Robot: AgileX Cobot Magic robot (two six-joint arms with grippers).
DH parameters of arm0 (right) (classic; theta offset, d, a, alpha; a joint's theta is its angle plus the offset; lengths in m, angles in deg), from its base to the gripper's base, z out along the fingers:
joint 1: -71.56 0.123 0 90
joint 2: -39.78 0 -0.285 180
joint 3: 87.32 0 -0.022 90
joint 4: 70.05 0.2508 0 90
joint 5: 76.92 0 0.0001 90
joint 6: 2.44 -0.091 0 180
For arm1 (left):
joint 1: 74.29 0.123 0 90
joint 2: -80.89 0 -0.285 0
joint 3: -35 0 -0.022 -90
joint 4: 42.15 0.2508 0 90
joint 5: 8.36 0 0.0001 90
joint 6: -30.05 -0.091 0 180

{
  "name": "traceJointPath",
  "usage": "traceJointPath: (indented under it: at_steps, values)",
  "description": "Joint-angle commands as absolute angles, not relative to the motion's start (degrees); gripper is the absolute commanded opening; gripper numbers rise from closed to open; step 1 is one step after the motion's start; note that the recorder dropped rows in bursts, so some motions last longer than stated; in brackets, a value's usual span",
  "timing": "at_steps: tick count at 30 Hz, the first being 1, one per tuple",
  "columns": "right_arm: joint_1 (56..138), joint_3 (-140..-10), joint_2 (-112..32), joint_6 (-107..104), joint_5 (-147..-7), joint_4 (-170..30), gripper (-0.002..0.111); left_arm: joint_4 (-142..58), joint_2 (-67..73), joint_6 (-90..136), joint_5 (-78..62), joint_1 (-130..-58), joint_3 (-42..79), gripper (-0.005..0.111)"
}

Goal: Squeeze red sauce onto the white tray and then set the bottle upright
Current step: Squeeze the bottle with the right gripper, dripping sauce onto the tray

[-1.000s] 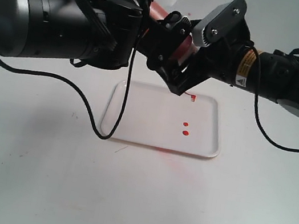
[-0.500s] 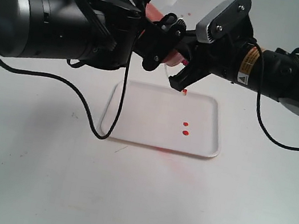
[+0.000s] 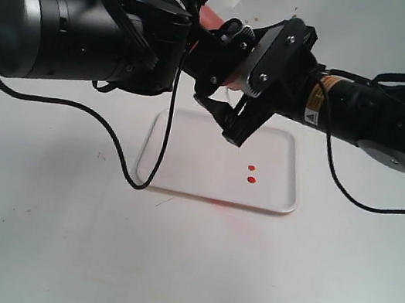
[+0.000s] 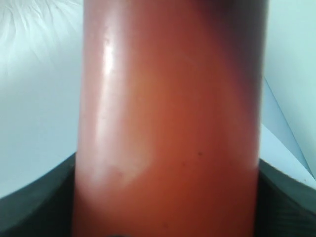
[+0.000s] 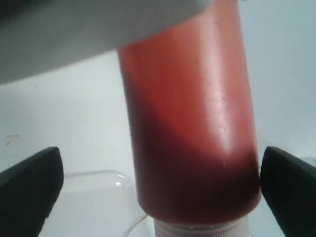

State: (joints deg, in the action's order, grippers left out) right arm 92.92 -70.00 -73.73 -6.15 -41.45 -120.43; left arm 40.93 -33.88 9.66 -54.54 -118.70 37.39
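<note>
The orange-red bottle [image 3: 209, 18] hangs tilted above the white tray [image 3: 183, 172], mostly hidden between the two arms. My left gripper [image 3: 218, 40] is shut on its body, and the bottle [image 4: 168, 123] fills the left wrist view with a black finger pressed on each side. My right gripper [image 3: 220, 119] is open around the cap end. In the right wrist view the bottle [image 5: 190, 123] stands between its spread fingers [image 5: 29, 182], with dark red sauce [image 5: 197, 192] pooled at the white cap [image 5: 197, 229]. Two red sauce drops [image 3: 251, 173] lie on the tray. The nozzle is hidden.
A black cable [image 3: 143, 176] from the left arm loops down over the tray's left rim. A faint pinkish stain [image 3: 217, 201] marks the table just in front of the tray. The light table [image 3: 181, 273] spreads all round.
The right gripper has swung left and down around the bottle, and the nozzle tip seen earlier is now hidden behind it. The two drops on the tray are unchanged.
</note>
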Motion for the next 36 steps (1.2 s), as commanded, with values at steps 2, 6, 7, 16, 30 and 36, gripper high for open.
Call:
traceJointPath:
  at_steps: [2,6,7,16,30,36]
  values:
    - [95.37,-70.27,-76.5,10.99,-36.92,-105.01,0.105,42.59,-32.9,11.27,-54.62,-118.9,37.94,0.0]
    - [96.16,-70.27,-78.41,12.74,-31.06,-97.86,0.105,42.59,-32.9,11.27,-54.62,-118.9,37.94,0.0]
    - [96.26,-70.27,-78.94,12.74,-31.06,-97.76,0.105,42.59,-32.9,11.27,-54.62,-118.9,37.94,0.0]
    - [96.3,-70.27,-79.57,13.91,-31.09,-94.86,0.068,42.59,-32.9,11.44,-53.77,-118.9,37.94,0.0]
    - [96.3,-70.27,-79.57,13.53,-31.13,-92.97,0.0,42.59,-32.9,11.44,-52.5,-118.9,37.94,0.0]
    - [96.3,-70.27,-79.57,13.53,-31.13,-92.97,0.0,42.59,-32.9,11.56,-52.65,-118.9,37.94,0.0]
